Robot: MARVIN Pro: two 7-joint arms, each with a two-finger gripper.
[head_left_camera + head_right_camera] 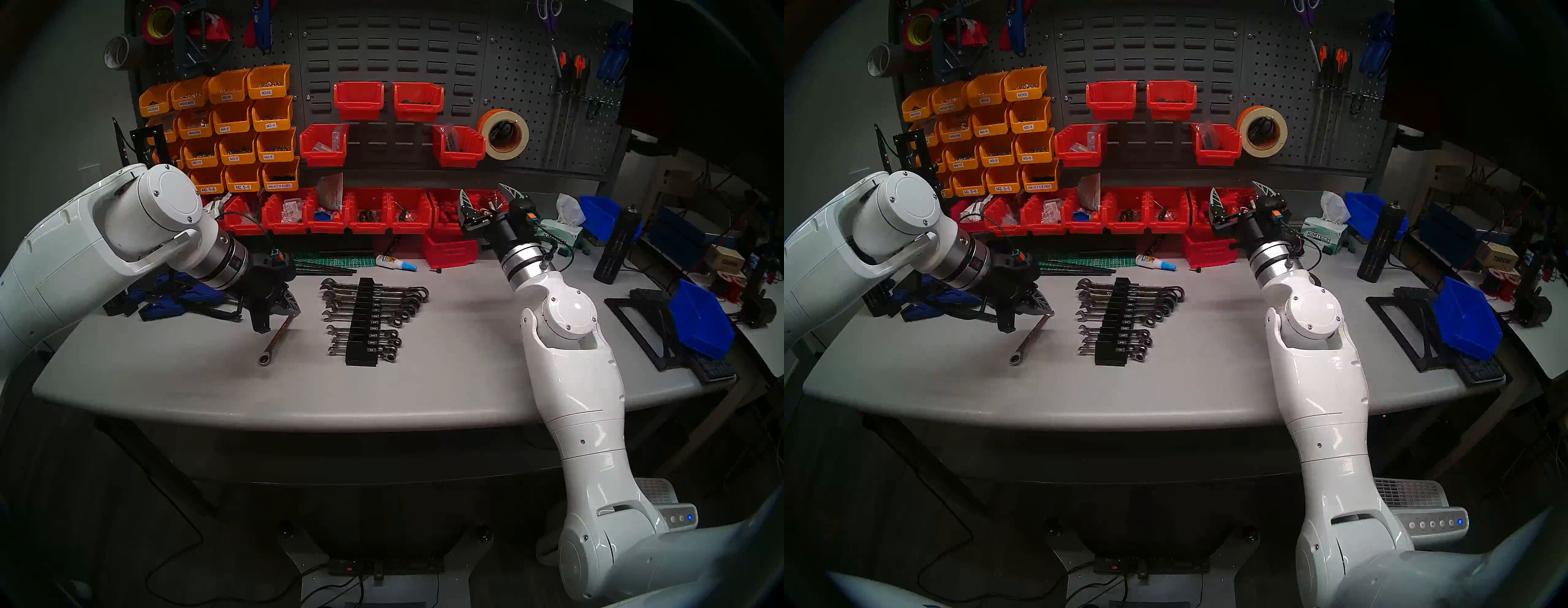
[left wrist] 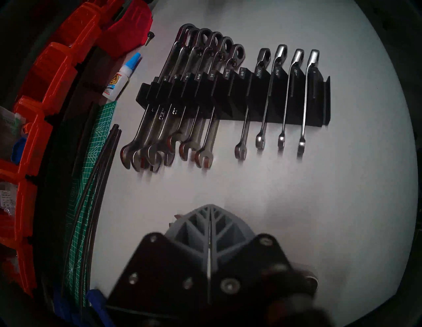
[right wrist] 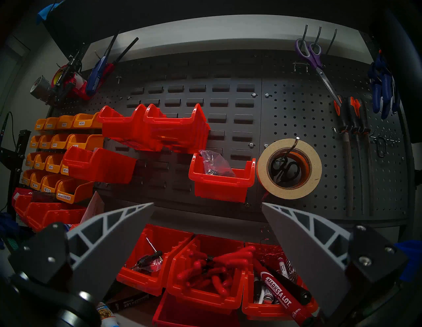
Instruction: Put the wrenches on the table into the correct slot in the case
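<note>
A slim chrome wrench [image 1: 280, 335] slants over the grey table [image 1: 445, 382], left of the case. Its ring end [image 1: 1015, 359] touches the top while its other end is up in my left gripper [image 1: 294, 311], which is shut on it. In the left wrist view the grey fingers [image 2: 194, 228] are pressed together, with a thin bright edge between them. The black stepped case [image 1: 360, 322] holds several wrenches, and the slot labelled 3/8 [image 2: 242, 74] is bare. My right gripper [image 3: 207, 203] hangs open and empty above the red bins at the back right, far from the case.
A glue bottle [image 1: 394, 263], a loose red bin [image 1: 449, 250], a green cutting mat [image 1: 322, 257] and black rods [image 2: 107, 155] lie behind the case. Blue clamps [image 1: 169, 297] sit under my left arm. A blue bin [image 1: 700, 318] on a black stand is at the right.
</note>
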